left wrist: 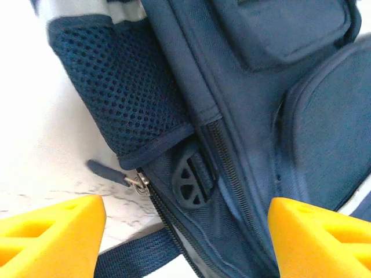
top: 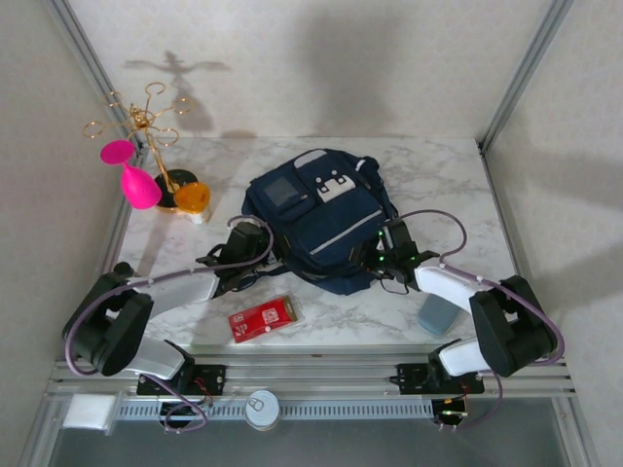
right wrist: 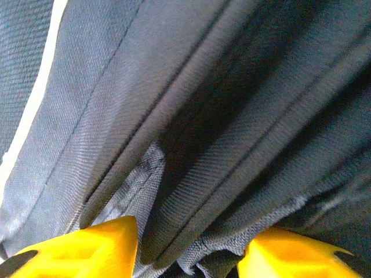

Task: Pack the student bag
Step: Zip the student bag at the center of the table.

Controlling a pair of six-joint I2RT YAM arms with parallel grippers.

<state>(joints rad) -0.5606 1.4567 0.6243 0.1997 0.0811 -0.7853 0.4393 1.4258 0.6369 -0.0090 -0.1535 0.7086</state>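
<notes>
K: Yellow fingers (left wrist: pixel 52 231) of left gripper (left wrist: pixel 185 226) nearest lens. State?
M: Released, spread wide. Table (top: pixel 438 175) carries student bag (top: pixel 321 219) at centre; left gripper straddles its zip (left wrist: pixel 165 220).
K: Right gripper (right wrist: pixel 188 243)?
M: Bag fabric between its fingers; pinched or loose, cannot tell.

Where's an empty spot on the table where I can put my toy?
The biggest bare patch of table is back right, between the student bag and the frame post. A smaller one lies in front, between the red packet and the grey-blue box. Crowded: both sides of the bag, by the left gripper and right gripper, and around the gold stand.
</notes>
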